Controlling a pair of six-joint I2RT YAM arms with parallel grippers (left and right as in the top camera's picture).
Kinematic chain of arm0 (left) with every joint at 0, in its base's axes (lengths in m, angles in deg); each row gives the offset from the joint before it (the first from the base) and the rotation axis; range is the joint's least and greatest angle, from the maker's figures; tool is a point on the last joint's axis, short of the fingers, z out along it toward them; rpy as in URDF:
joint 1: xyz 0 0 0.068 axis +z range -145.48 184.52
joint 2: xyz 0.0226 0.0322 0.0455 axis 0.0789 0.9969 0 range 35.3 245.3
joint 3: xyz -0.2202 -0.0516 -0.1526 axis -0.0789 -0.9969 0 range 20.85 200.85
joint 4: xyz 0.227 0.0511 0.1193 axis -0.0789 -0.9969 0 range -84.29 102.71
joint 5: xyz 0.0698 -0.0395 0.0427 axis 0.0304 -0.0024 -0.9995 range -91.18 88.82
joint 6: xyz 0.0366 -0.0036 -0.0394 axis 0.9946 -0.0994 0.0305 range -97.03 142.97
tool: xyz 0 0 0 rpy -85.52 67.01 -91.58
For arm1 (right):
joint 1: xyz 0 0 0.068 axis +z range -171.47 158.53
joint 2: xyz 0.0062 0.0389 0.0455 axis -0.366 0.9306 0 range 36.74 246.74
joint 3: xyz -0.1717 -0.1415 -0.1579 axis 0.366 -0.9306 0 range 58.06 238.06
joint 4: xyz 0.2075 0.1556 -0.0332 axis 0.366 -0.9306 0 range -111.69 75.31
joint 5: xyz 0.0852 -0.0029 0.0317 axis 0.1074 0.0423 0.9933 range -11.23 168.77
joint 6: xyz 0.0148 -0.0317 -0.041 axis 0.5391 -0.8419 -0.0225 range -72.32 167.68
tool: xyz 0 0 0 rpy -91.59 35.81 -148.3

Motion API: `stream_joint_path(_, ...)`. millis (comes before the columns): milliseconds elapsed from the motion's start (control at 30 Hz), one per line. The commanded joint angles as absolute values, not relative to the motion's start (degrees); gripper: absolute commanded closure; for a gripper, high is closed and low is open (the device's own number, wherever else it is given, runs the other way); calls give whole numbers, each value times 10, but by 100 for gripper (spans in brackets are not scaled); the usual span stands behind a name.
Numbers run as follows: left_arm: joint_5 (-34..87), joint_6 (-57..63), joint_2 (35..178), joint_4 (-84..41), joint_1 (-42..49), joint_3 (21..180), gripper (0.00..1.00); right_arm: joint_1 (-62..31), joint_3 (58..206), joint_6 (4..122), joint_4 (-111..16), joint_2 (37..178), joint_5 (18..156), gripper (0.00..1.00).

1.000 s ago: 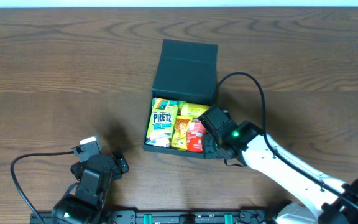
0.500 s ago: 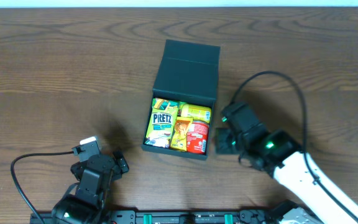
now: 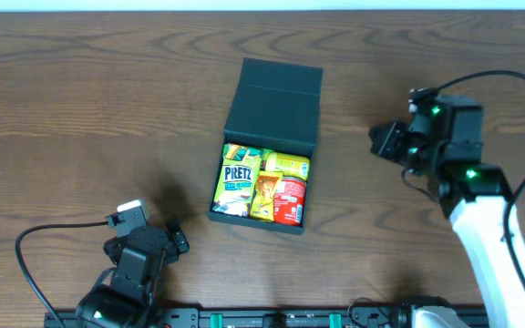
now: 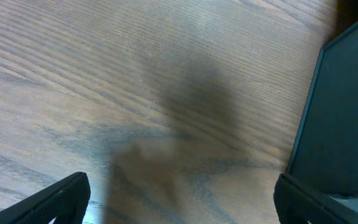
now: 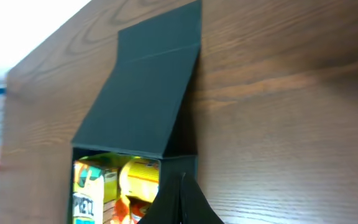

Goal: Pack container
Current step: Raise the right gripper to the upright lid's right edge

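Observation:
The container (image 3: 274, 105), a dark square box, sits mid-table with its flap lid lying open toward the far side. Inside it are a yellow-green Pretz box (image 3: 237, 179), a yellow pack (image 3: 288, 166) and a red pack (image 3: 288, 199). My right gripper (image 3: 379, 142) hovers to the right of the container, apart from it, shut with nothing in it. In the right wrist view the shut fingertips (image 5: 183, 198) point at the container's lid (image 5: 145, 106) and the snacks (image 5: 104, 186). My left gripper (image 3: 177, 237) rests near the front edge, open and empty. Its wrist view shows the container's wall (image 4: 347, 112) at the right.
The table (image 3: 80, 100) is dark wood. Black cables loop from both arms, one by the left arm (image 3: 35, 239) and one over the right arm (image 3: 509, 82). The rail of the arms' mounts (image 3: 262, 319) runs along the front edge.
My right gripper has drawn back from the container's front right corner to the right and far side, and its jaws have closed. The left arm has not moved.

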State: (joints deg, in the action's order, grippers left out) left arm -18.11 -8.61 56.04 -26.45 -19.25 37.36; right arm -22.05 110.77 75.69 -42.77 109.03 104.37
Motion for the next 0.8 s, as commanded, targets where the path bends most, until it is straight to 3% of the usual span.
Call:
stream_joint_path(0,-192,-92,559,-265,-191,374,5,-242,1114,727,-416,1137,1175,99)
stream_joint_path(267,-192,-92,559,-265,-191,374,5,-257,1114,793,-313,1252,1252,99)
stream_joint_path(767,-192,-92,559,-265,-191,374,5,-240,1114,841,-187,1403,1253,99)
